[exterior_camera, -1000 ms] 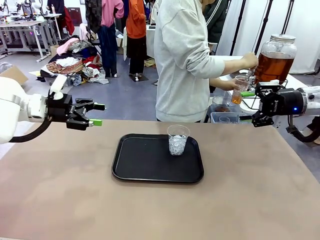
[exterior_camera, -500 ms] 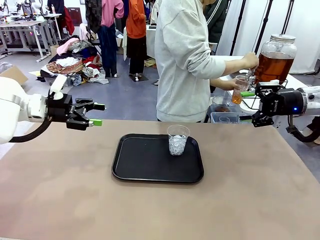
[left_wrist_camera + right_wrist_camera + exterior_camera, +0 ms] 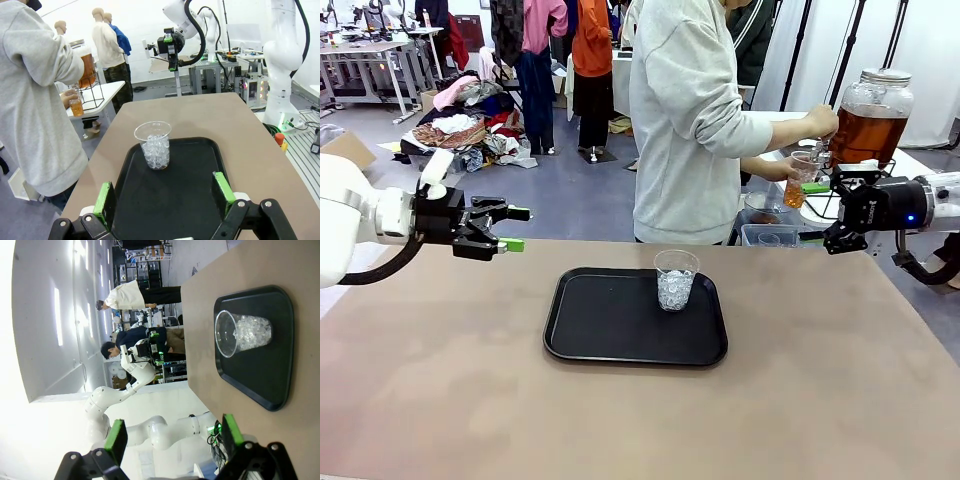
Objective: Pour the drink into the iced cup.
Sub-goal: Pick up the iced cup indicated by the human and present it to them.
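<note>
left gripper and right gripper both spread wide, holding nothing.
the drink is in a glass jar on a side table, far right; a person holds a small cup of it there. this thin cup is probably light, slippery and easy to crush: grip mid-wall, gently. the iced cup stands on the black tray, nothing around it.

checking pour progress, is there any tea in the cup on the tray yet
No, the iced cup on the black tray holds only clear ice, no amber liquid.
</note>
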Robot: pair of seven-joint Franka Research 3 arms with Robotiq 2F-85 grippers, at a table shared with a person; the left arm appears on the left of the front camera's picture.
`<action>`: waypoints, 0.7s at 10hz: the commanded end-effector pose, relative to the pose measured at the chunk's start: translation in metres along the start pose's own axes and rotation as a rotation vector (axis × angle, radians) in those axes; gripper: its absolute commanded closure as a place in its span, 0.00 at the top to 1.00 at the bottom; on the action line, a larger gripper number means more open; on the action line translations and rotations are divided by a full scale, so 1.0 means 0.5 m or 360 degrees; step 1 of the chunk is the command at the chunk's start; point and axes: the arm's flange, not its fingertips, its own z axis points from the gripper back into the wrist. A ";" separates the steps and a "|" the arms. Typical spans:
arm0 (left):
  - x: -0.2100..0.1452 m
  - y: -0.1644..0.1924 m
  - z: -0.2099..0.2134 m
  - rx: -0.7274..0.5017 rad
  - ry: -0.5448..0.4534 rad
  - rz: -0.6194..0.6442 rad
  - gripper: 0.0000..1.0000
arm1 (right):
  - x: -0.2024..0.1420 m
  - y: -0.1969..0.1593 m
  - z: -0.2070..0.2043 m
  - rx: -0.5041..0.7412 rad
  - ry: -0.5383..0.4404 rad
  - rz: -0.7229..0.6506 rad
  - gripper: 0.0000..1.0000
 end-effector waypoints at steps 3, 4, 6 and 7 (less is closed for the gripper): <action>0.001 0.000 0.001 0.0001 -0.0001 -0.0006 1.00 | -0.002 0.003 0.001 0.0003 -0.0003 0.0004 1.00; 0.001 0.000 0.001 0.0001 -0.0001 -0.0006 1.00 | -0.002 0.003 0.001 0.0003 -0.0003 0.0004 1.00; 0.001 0.000 0.001 0.0001 -0.0001 -0.0006 1.00 | -0.002 0.003 0.001 0.0003 -0.0003 0.0004 1.00; 0.001 0.000 0.001 0.0001 -0.0001 -0.0006 1.00 | -0.002 0.003 0.001 0.0003 -0.0003 0.0004 1.00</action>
